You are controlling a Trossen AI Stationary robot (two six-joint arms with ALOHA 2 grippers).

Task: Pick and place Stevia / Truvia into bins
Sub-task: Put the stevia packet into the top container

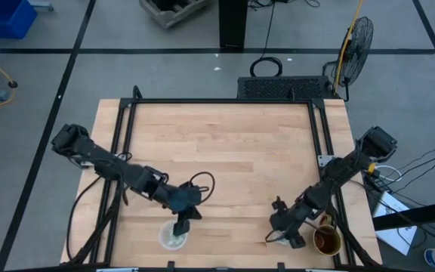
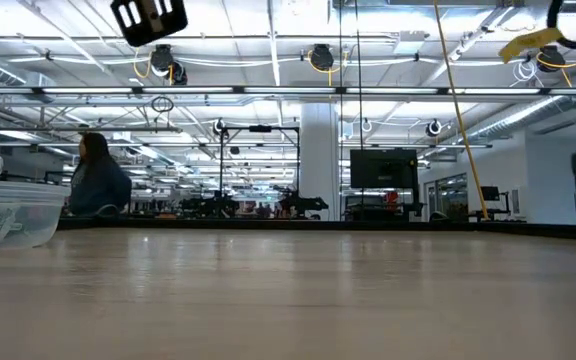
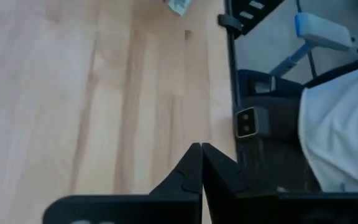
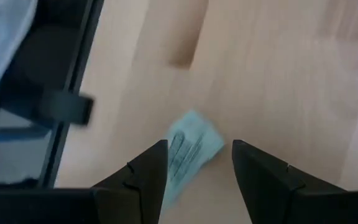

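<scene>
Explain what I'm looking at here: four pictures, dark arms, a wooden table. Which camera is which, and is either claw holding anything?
Two robot arms work at a wooden table. The overhead picture shows the whole table. The low one looks level across it, with a clear cup at the edge. The other two come from cameras on the wrists. The left gripper is shut, with nothing visible between its fingers, and sits by a clear cup at the table's near edge. The right gripper is open, its fingers either side of a pale green sachet lying on the wood, not gripped yet. A yellow mug stands beside it.
</scene>
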